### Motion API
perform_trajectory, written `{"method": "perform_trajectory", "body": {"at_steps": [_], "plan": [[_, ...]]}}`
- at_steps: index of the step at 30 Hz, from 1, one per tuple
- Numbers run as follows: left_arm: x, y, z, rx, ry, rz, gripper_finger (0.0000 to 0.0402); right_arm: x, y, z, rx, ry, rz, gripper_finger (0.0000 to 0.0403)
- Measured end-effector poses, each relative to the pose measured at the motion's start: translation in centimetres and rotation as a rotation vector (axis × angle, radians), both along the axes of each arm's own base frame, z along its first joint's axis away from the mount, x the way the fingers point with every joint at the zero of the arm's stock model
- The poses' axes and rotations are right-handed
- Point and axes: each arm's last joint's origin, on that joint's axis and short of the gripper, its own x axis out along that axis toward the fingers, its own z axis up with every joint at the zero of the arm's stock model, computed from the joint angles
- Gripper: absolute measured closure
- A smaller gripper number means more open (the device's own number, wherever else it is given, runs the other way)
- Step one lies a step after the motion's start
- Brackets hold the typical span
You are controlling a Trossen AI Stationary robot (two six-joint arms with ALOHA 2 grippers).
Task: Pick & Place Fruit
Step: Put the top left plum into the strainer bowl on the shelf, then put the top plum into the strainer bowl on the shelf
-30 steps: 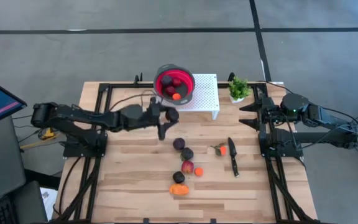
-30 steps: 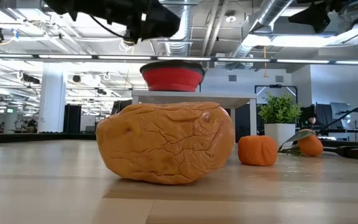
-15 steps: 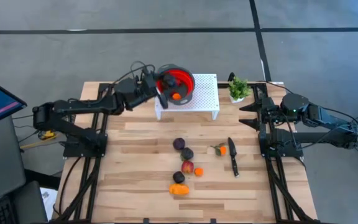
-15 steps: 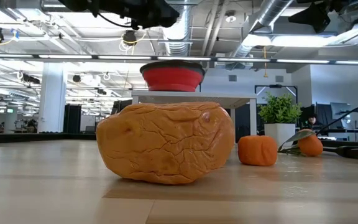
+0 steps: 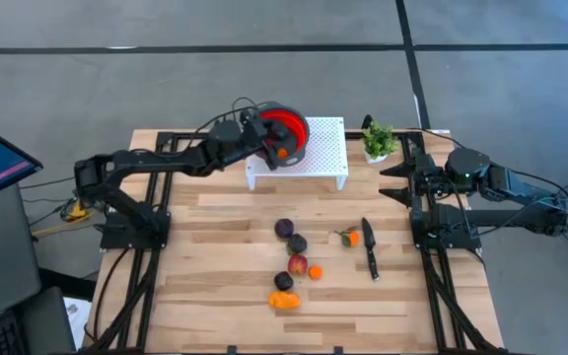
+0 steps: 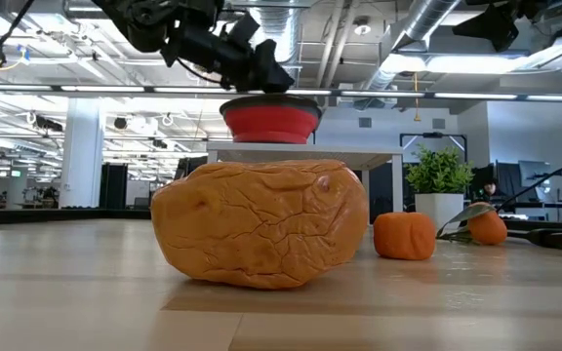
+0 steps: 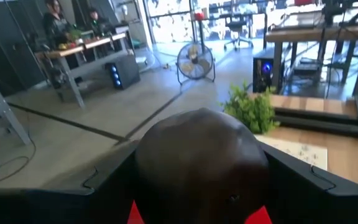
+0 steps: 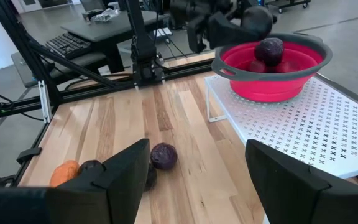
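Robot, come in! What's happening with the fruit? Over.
Left gripper at the red bowl, shut on a dark plum. Right gripper open, waiting at the table's right. Nothing in the way.

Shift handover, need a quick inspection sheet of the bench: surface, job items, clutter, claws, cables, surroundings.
Surface: wooden table, white perforated stand at the far edge.
Job's things: red bowl on the stand, fruit inside; plums, small oranges and a large orange piece loose on the table.
Clutter: knife, potted plant.
Claws: left claw at the bowl's rim, holding a dark plum; right claw open, parked at the table's right side.
Cables: loop on the left arm.
Surroundings: people at desks beyond.
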Motion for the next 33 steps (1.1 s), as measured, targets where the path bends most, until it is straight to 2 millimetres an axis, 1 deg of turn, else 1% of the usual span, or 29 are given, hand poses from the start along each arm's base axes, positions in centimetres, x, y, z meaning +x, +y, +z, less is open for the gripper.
{"method": "perform_trajectory", "body": {"at_steps": [2, 11, 16, 22, 26, 31, 33], "plan": [[0.08, 0.03, -0.27, -0.005, 0.011, -0.001, 0.0124, 0.0, 0.0, 0.0, 0.0, 0.0, 0.0, 0.0143], [0.1, 0.0, -0.24, -0.004, 0.008, -0.003, 0.0124, 0.0, 0.0, 0.0, 0.0, 0.0, 0.0, 0.0143], [0.28, -0.41, -0.07, 0.005, -0.007, -0.013, 0.0124, 0.0, 0.0, 0.0, 0.0, 0.0, 0.0, 0.0143], [0.42, -0.75, -0.04, 0.046, 0.019, -0.029, 0.0118, 0.0, 0.0, 0.0, 0.0, 0.0, 0.0, 0.0143], [0.41, -0.75, -0.02, 0.048, 0.019, -0.03, 0.0089, 0.0, 0.0, 0.0, 0.0, 0.0, 0.0, 0.0143], [0.41, -0.75, -0.03, 0.071, 0.035, -0.032, 0.0022, 0.0, 0.0, 0.0, 0.0, 0.0, 0.0, 0.0143], [0.43, -0.81, 0.0, 0.072, 0.034, -0.034, 0.0007, 0.0, 0.0, 0.0, 0.0, 0.0, 0.0, 0.0143]]}}
